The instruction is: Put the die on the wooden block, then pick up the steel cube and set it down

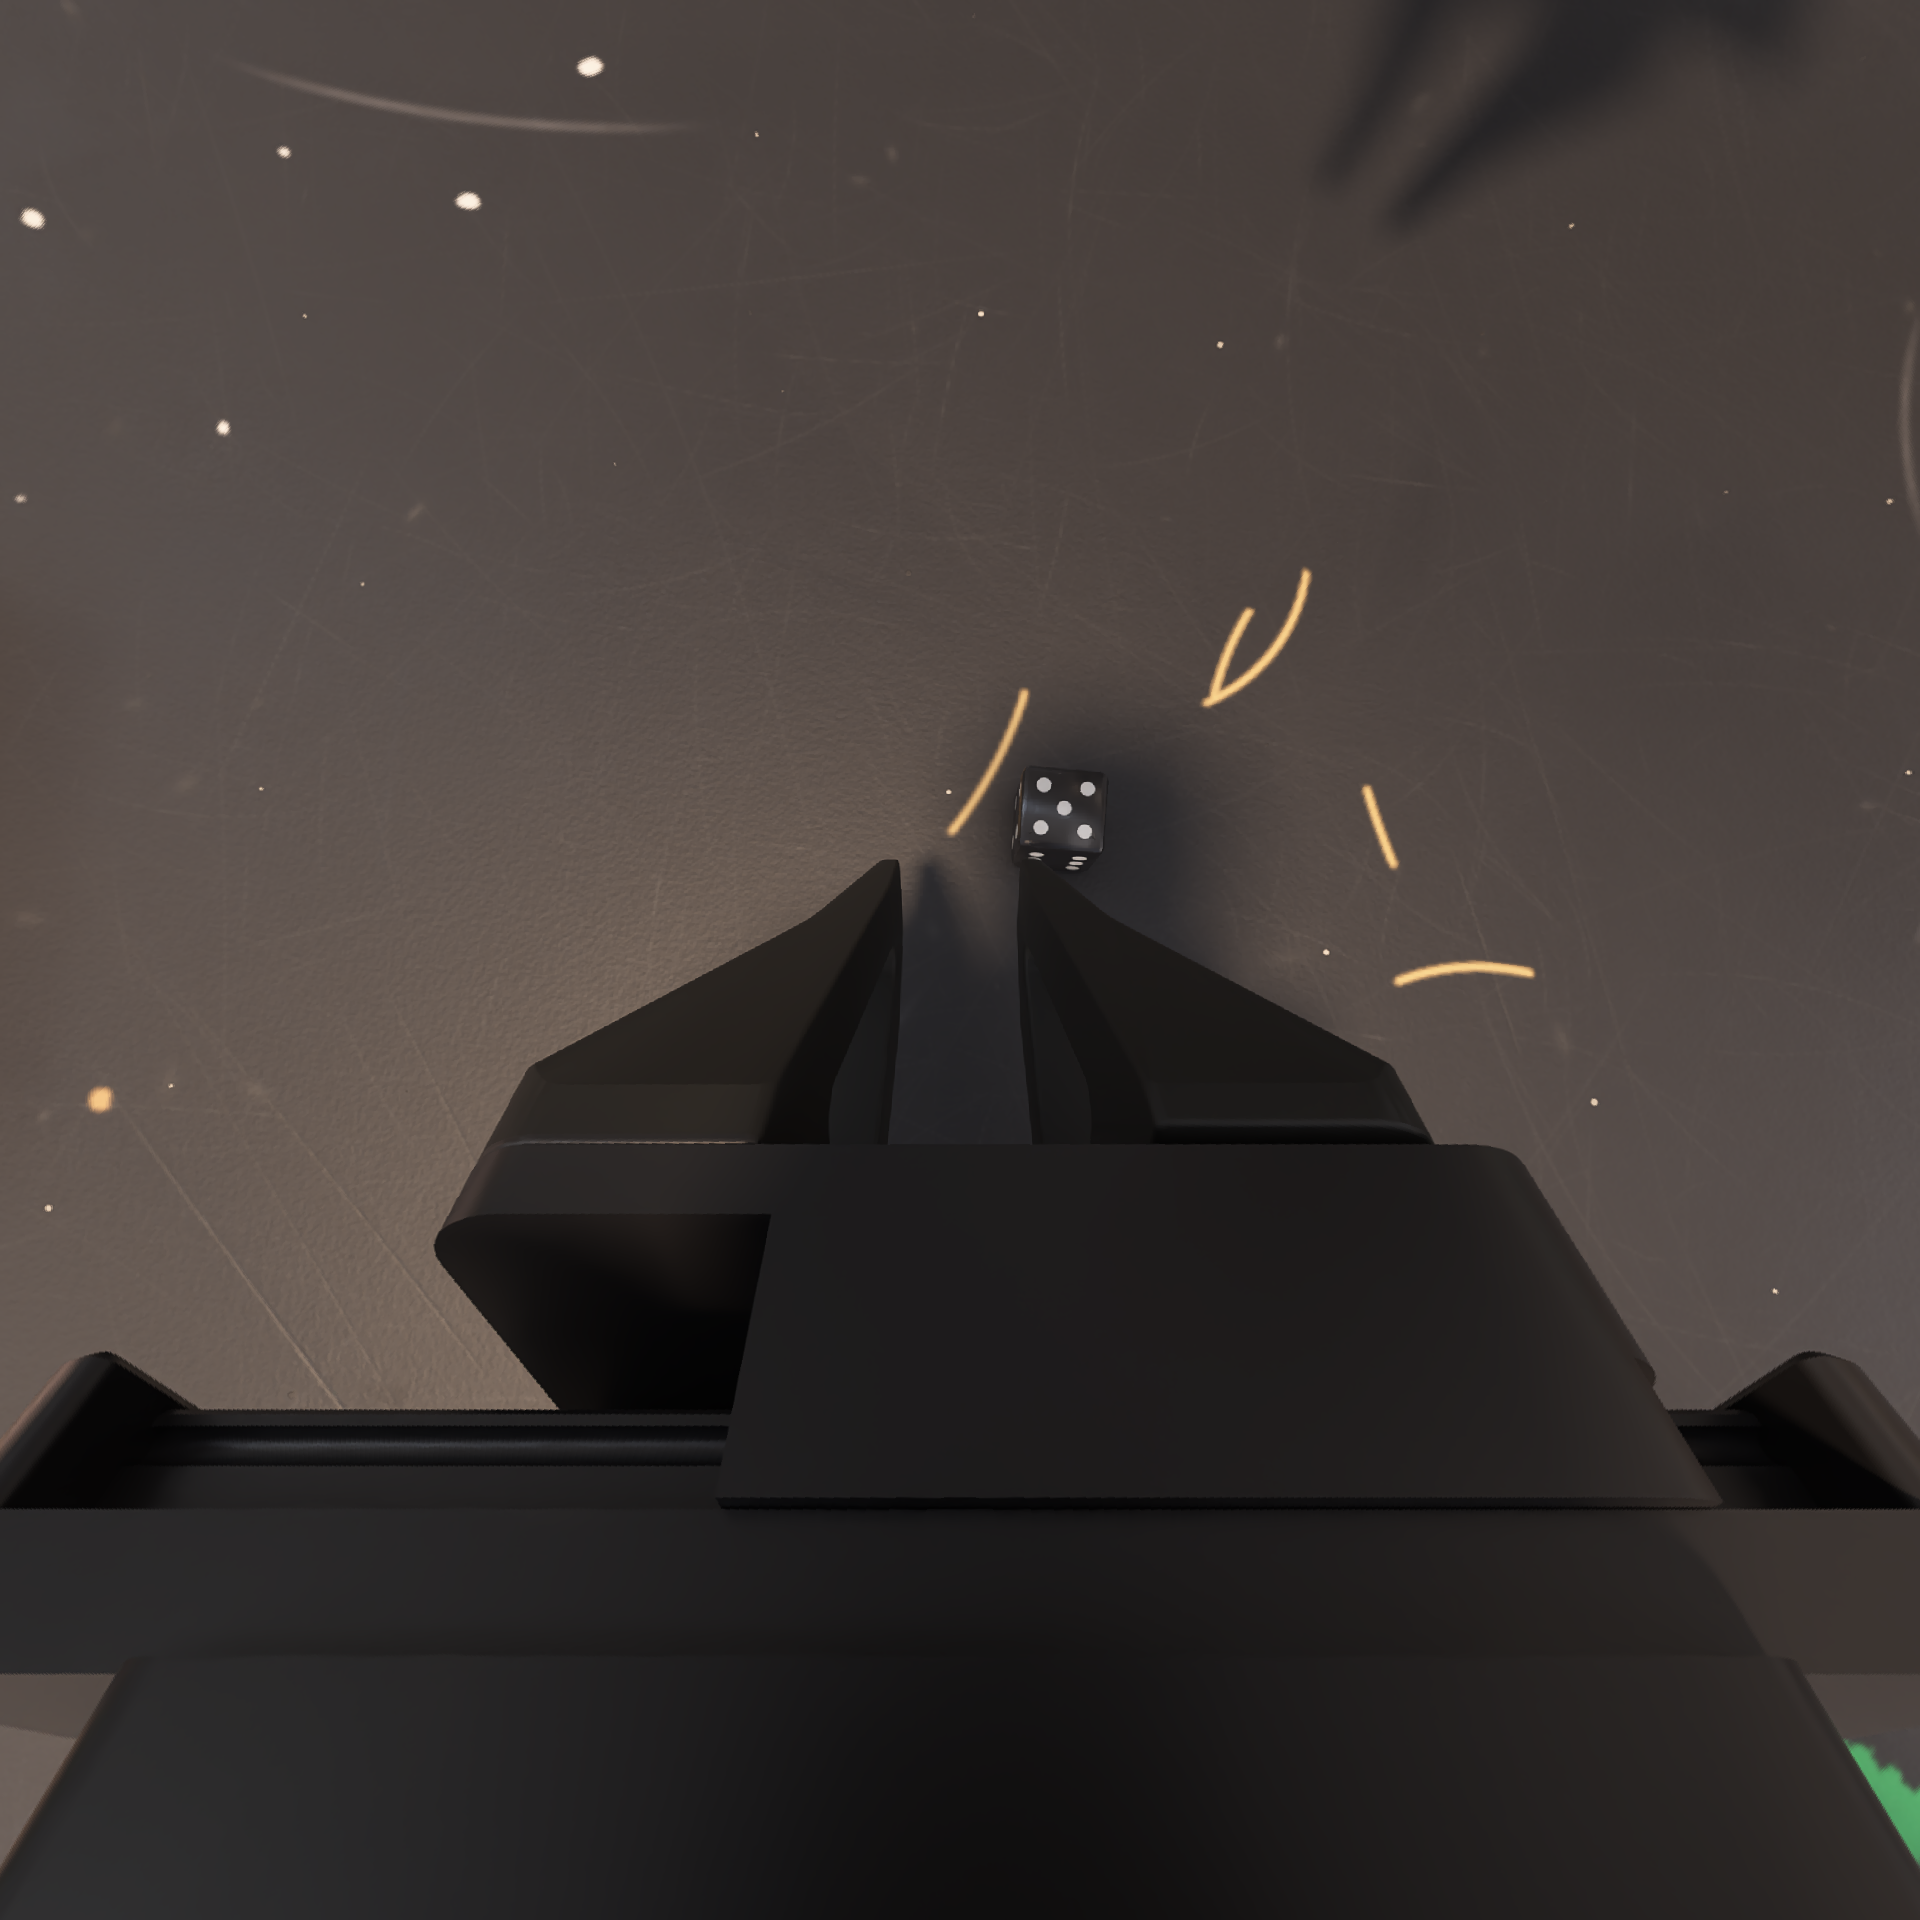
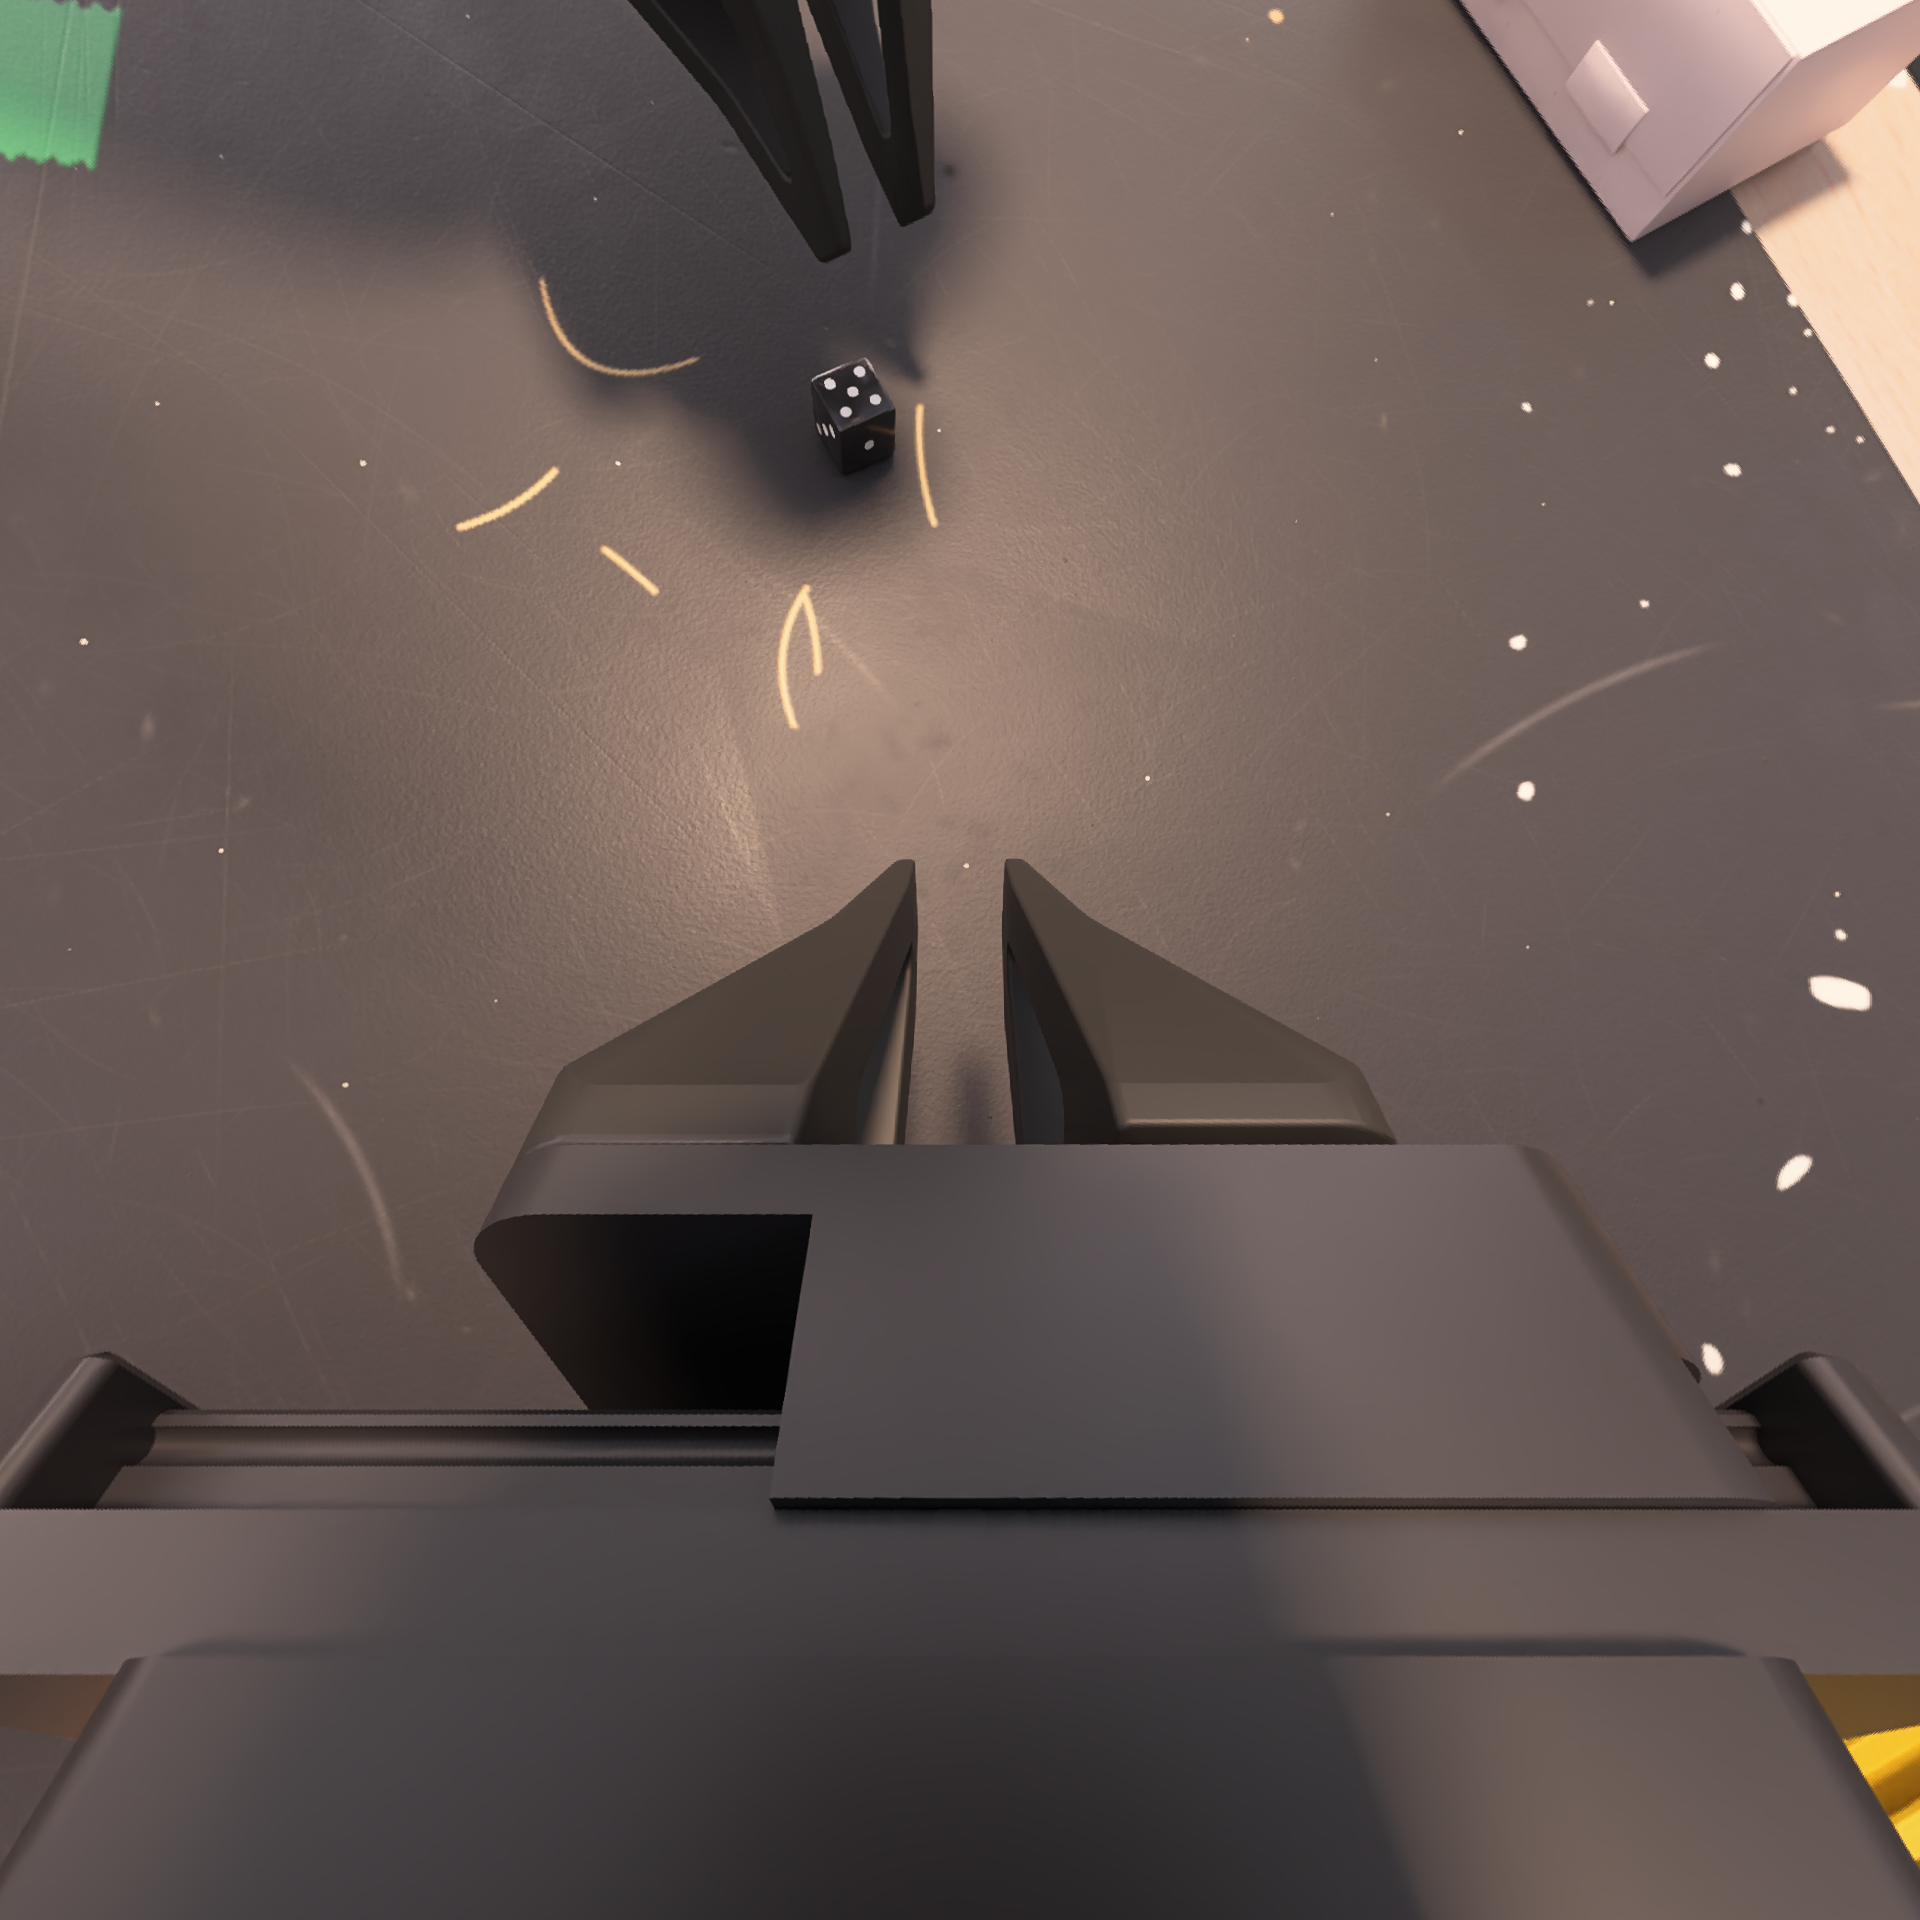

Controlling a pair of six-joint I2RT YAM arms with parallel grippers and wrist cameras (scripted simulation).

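A small black die (image 1: 1060, 816) with white pips lies on the dark mat, five pips up. My left gripper (image 1: 961, 873) hangs over the mat with its jaws nearly together and nothing between them; the die sits just beyond its right fingertip. In the right wrist view the die (image 2: 852, 414) lies far ahead, with the left gripper (image 2: 873, 234) above and behind it, apart from it. My right gripper (image 2: 959, 868) is slightly open and empty, well short of the die. No wooden block or steel cube is in view.
A white box (image 2: 1683, 94) stands at the mat's far right corner beside a pale wooden surface (image 2: 1849, 270). A green patch (image 2: 52, 83) lies at the far left and also shows in the left wrist view (image 1: 1886, 1808). Something yellow (image 2: 1881, 1766) peeks out low on the right.
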